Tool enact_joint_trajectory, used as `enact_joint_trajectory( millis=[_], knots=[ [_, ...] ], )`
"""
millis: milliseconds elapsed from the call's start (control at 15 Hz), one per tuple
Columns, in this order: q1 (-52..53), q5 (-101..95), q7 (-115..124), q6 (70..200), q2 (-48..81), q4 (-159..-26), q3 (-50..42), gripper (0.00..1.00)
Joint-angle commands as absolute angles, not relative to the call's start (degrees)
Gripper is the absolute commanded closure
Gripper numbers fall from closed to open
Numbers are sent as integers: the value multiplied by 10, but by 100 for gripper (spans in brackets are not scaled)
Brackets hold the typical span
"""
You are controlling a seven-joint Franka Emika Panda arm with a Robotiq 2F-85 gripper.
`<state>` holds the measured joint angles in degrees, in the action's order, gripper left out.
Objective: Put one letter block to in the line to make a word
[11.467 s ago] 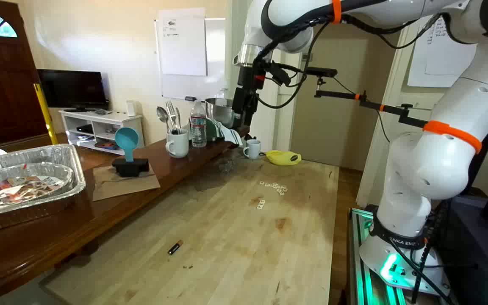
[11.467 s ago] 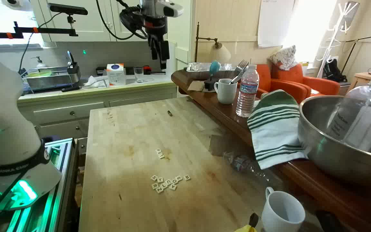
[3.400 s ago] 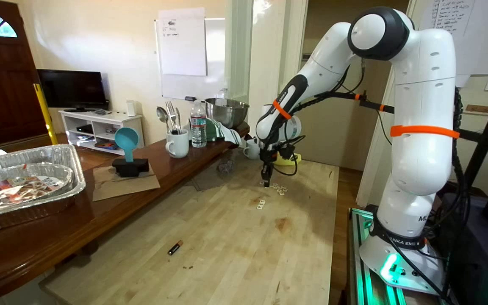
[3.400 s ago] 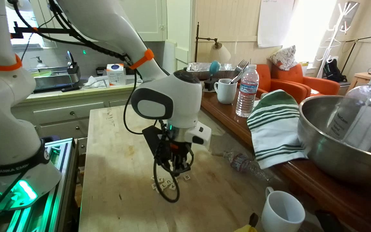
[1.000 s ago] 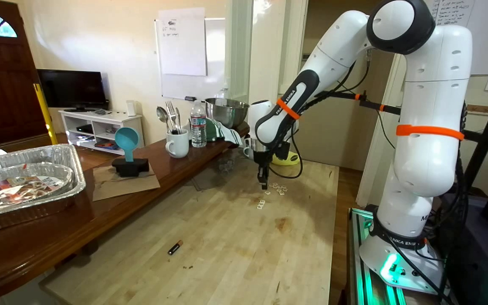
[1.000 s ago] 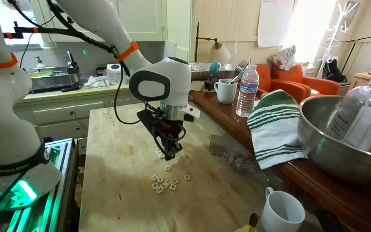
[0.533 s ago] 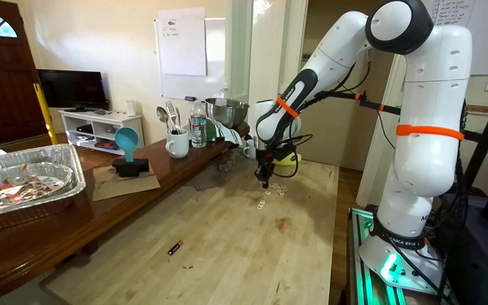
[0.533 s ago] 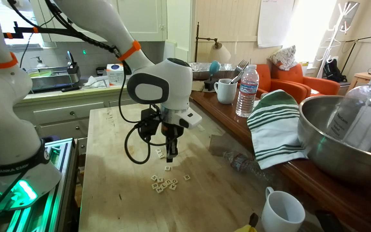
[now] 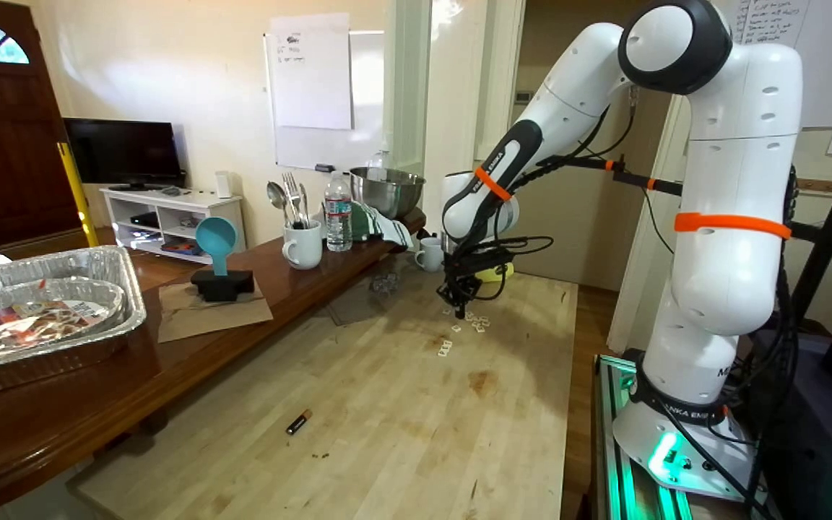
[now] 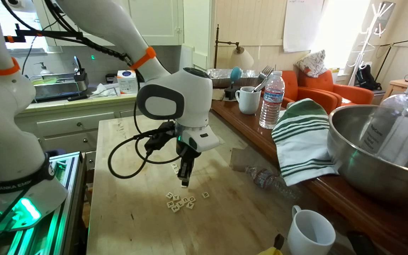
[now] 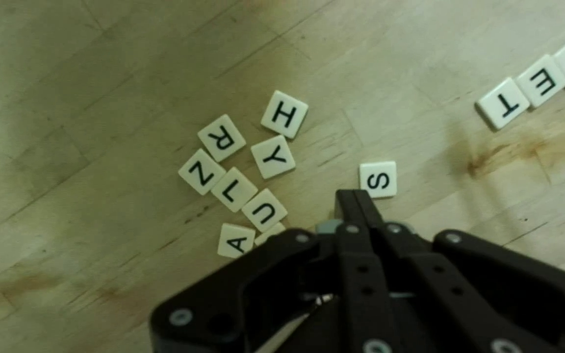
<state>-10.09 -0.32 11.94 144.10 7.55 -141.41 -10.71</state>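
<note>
Our black metal-looking fingers (image 11: 353, 215) are pressed together, empty; square cream plastic-looking S tile (image 11: 378, 179) lies just past, btwn them & cream plastic-looking PET row (image 11: 541, 81); contact unclear; we'd prob. push.

your wrist view looks down past the claw (image 11: 353, 193) from close by, letter tiles (image 11: 234, 189) ahead of it. in an exterior view you look lengthwise over the tabletop (image 9: 387, 419), claw far off, white mug (image 9: 430, 256) beyond it. in an exterior view you face roughly the opposite way, nearer, kitchen counter (image 10: 90, 102) beyond the claw. both exterior views share claw, tabletop, letter tiles and white mug.
</note>
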Motion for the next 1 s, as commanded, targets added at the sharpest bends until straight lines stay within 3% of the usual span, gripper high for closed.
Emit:
enact_joint_trajectory(
  millis=[0,933],
  knots=[
    [-96,17,163,1462,85,-1424,-110,100],
    [-89,51,176,1512,115,-1427,-104,100]
  ],
)
